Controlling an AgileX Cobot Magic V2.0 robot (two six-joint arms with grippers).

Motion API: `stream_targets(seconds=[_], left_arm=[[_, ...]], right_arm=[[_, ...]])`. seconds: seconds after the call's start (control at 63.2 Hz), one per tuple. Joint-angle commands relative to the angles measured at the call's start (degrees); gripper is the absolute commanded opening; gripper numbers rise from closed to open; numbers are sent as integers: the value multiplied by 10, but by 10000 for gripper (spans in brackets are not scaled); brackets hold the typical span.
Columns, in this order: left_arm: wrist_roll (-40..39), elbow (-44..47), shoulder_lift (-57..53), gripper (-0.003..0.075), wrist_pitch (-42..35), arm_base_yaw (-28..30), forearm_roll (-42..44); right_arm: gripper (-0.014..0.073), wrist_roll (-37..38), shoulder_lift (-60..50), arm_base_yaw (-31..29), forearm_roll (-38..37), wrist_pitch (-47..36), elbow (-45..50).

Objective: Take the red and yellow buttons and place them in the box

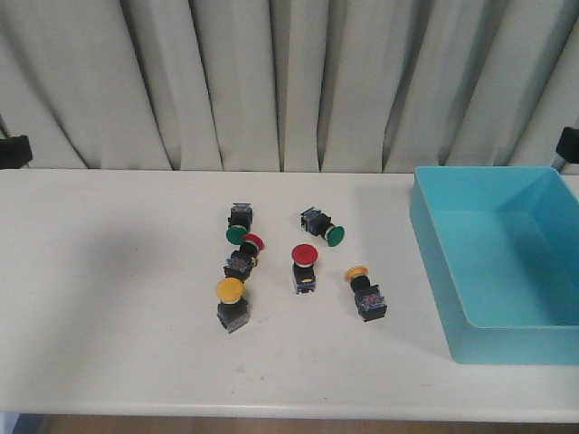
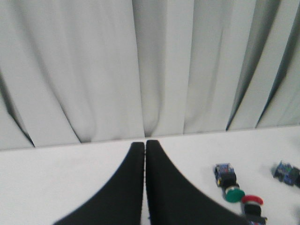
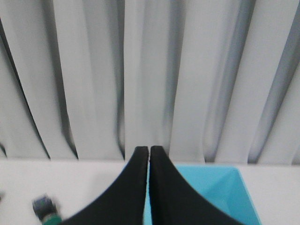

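Observation:
Several push-buttons lie mid-table in the front view. Two have red caps and two have yellow caps. The turquoise box stands at the right and looks empty. My left gripper is shut and empty, above the table to the left of the buttons; a red cap shows at the edge of its view. My right gripper is shut and empty, near the box. Both grippers just show at the edges of the front view.
Two green-capped buttons lie among the others; one also shows in the left wrist view and one in the right wrist view. A grey curtain hangs behind the white table.

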Motion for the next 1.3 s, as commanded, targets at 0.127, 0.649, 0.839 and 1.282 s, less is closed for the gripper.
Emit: stream_targets(seconds=[0.127,0.649,0.839,1.282], left_arm=[[-6,-127,78,310,50,-69,-8],[-6,-521,447,694,263,-271,-43],[-9,-626,568,631,321,-293,-43],[-27,-675,668,586,360,-294,-22]], right_arm=[[355,-29,21,17,-28,5,-21],[701,-24,84,72,-2,70,-21],[688,-24,111,72,36,76,-21],[671,-24,135,72,54,72,-21]])
